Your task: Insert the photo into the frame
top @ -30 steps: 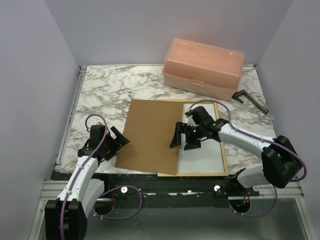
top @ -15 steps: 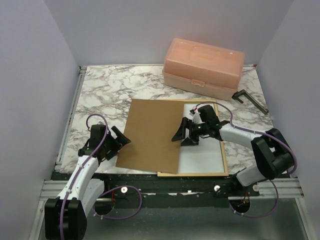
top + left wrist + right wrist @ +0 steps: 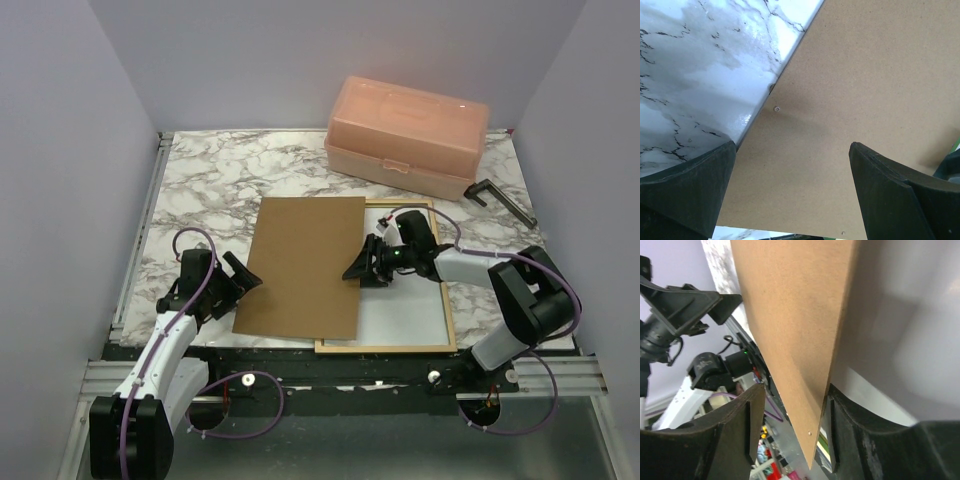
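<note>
The frame (image 3: 451,310) lies back up on the right, pale wood showing. Inside it rests the photo (image 3: 400,315), white reverse up, also seen as a pale sheet (image 3: 905,330) in the right wrist view. A brown backing panel (image 3: 300,265) overlaps the frame's left side. My right gripper (image 3: 360,276) straddles the panel's right edge (image 3: 795,300). One finger (image 3: 840,410) is under the edge and touches it; a gap remains at the other, so the jaws (image 3: 795,390) are open. My left gripper (image 3: 243,275) sits wide open at the panel's left edge (image 3: 865,90), holding nothing (image 3: 792,150).
A peach plastic box (image 3: 405,135) stands at the back right. A black angled tool (image 3: 500,198) lies at the right, beyond the frame. The marble tabletop (image 3: 200,190) shows at the left and back, with walls on three sides.
My right gripper has slid up and left along the panel's right edge. Its jaws have narrowed around that edge, and the edge has lifted slightly. The left arm has barely moved.
</note>
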Motion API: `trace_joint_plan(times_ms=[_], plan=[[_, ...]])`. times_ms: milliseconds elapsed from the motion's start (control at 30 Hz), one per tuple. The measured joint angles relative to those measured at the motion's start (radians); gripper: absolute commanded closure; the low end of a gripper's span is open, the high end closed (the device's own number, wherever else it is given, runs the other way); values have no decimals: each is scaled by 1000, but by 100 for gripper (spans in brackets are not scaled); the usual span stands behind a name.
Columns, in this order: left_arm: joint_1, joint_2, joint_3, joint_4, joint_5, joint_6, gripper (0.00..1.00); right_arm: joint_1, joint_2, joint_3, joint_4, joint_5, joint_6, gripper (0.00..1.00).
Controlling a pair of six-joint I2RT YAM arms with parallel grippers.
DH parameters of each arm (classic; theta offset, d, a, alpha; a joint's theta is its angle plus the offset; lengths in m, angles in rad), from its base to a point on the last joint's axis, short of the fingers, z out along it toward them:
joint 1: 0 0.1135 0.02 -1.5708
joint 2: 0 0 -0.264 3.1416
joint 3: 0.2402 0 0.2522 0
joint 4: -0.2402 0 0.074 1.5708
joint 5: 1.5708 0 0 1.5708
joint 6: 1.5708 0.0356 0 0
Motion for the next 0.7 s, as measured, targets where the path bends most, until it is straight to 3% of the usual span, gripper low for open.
trace_joint_plan(times_ms=[367, 567, 700], plan=[[0, -3, -19, 51, 33, -6, 2, 7, -105, -39, 146, -69, 153, 64], [-5, -26, -43, 82, 54, -24, 2, 47, -149, 56, 48, -52, 130, 74], [-28, -29, -50, 100, 64, -42, 2, 76, -166, 160, -68, -16, 82, 87]])
